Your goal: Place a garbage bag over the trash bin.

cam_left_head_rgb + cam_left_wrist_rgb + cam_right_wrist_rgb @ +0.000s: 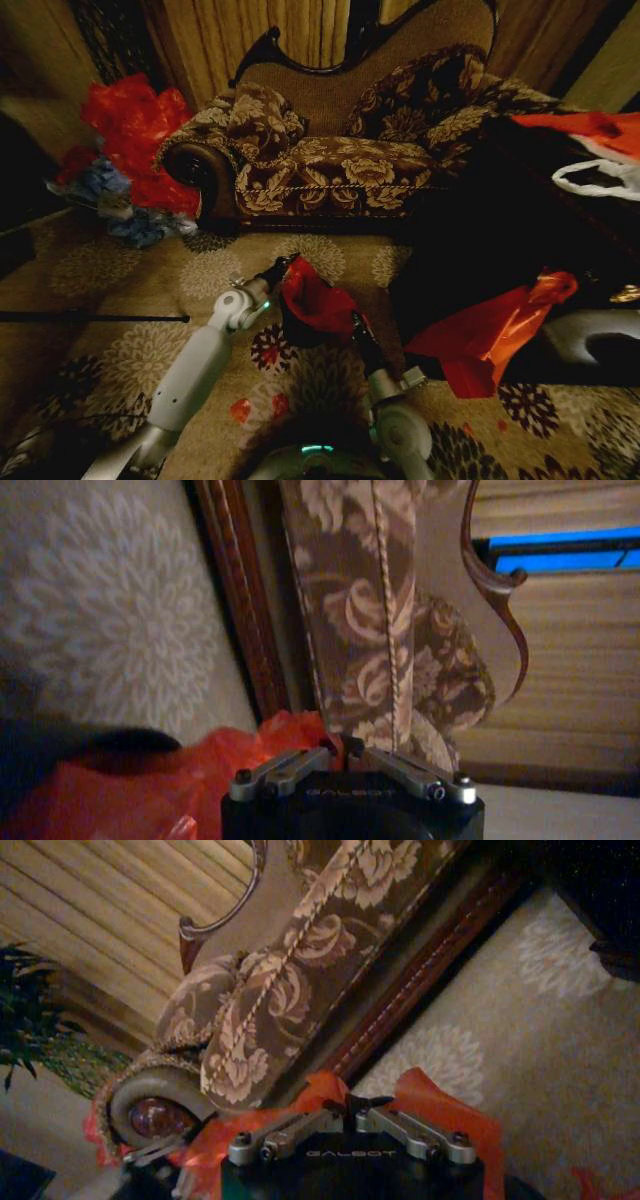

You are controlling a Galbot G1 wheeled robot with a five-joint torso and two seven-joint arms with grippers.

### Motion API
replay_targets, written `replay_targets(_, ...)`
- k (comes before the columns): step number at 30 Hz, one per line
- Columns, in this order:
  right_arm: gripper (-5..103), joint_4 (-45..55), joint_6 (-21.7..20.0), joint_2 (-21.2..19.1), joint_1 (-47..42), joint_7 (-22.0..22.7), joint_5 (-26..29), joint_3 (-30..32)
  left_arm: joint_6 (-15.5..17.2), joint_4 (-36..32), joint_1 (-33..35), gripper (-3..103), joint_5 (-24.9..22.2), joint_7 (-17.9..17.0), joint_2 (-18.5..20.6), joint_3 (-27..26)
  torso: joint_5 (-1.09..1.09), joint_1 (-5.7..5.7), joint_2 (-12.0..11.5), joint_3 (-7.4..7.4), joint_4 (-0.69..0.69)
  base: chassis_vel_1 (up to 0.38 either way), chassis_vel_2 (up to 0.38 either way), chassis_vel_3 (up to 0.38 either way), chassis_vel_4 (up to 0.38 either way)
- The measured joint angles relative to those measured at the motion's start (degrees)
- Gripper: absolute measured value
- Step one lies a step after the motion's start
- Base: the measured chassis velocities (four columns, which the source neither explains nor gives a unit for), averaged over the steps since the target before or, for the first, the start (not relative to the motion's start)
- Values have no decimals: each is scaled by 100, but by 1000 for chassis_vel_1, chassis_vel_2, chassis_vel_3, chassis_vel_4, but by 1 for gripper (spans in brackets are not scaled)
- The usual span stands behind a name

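On the patterned carpet in front of the floral sofa (330,150), the garbage bag (315,298) is stretched between the two arms, a bright-red crinkled film hanging just over the dark shape of the trash bin (300,335), whose rim is mostly hidden by the plastic. The left hand (283,268) sits at the bag's edge on the side nearer the sofa's rolled armrest; in its own wrist view the left hand (343,751) has its fingers drawn narrow to a point, with red plastic bunched right at the tips, so it looks pinched on the bag's hem. The right hand (356,322) is at the opposite edge, away from the sofa; seen from its wrist, the right hand (350,1111) is likewise closed down narrow, with red film rising around both fingers.

The bag appears very light, limp and slippery. It will likely crumple, cling and slide out of a loose pinch, and thin film can tear if pulled hard over the rim. The hem at two opposite points is probably the best hold, keeping the mouth spread wider than the bin.
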Motion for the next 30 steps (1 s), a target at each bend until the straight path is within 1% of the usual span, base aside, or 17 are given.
replay_targets(3,0,-180,-84,80,73,68,-121,-26,1,-191,226,0,-97,-22,328,-191,0,0,0,0,1,0,0,0,0)
replay_targets(4,0,-180,-84,80,73,68,-121,-26,1,-191,226,0,-97,-22,328,-191,0,0,0,0,1,0,0,0,0)
replay_targets(8,0,-302,-223,87,-30,119,-407,-92,28,-489,613,0,-222,-37,750,-173,1,0,0,0,-1,0,0,0,0)
replay_targets(9,0,-302,-223,87,-30,119,-407,-92,28,-489,613,0,-222,-37,750,-173,1,0,0,0,-1,0,0,0,0)
replay_targets(12,0,-416,-390,69,-127,147,-617,-149,49,-616,899,0,-207,-36,916,-175,0,-1,0,0,0,0,0,0,0)
replay_targets(14,0,-448,-420,63,-134,147,-653,-162,50,-621,942,0,-192,-36,928,-187,0,-1,0,0,-1,0,0,0,0)
replay_targets(17,0,-690,-556,35,-154,144,-897,-219,77,-543,1119,0,-60,-29,1044,-213,2,-1,0,0,-1,0,0,0,0)
replay_targets(18,0,-690,-556,35,-154,144,-897,-219,77,-543,1119,0,-60,-29,1044,-213,2,-1,0,0,-1,0,0,0,0)
replay_targets(20,0,-878,-631,3,-143,144,-989,-229,102,-347,1181,0,89,-8,1098,-196,1,-1,0,0,-1,0,0,0,0)
replay_targets(22,0,-962,-660,-10,-119,148,-1013,-231,105,-285,1193,0,133,-2,1100,-195,1,-1,0,0,-1,0,0,0,0)
replay_targets(24,0,-1295,-700,-41,52,162,-1081,-229,110,-60,1214,0,340,49,1078,-197,1,-1,0,0,0,0,0,0,0)
replay_targets(27,0,-1501,-731,-58,182,193,-1107,-212,111,79,1196,0,459,79,1028,-196,1,-1,0,0,1,0,0,0,0)
replay_targets(28,0,-1701,-741,-71,346,210,-1108,-179,76,286,1071,0,605,93,917,-159,1,-1,0,0,0,0,0,0,0)
replay_targets(30,0,-1739,-741,-71,387,213,-1106,-171,69,332,1039,0,630,94,891,-146,2,-1,0,0,0,0,0,0,0)
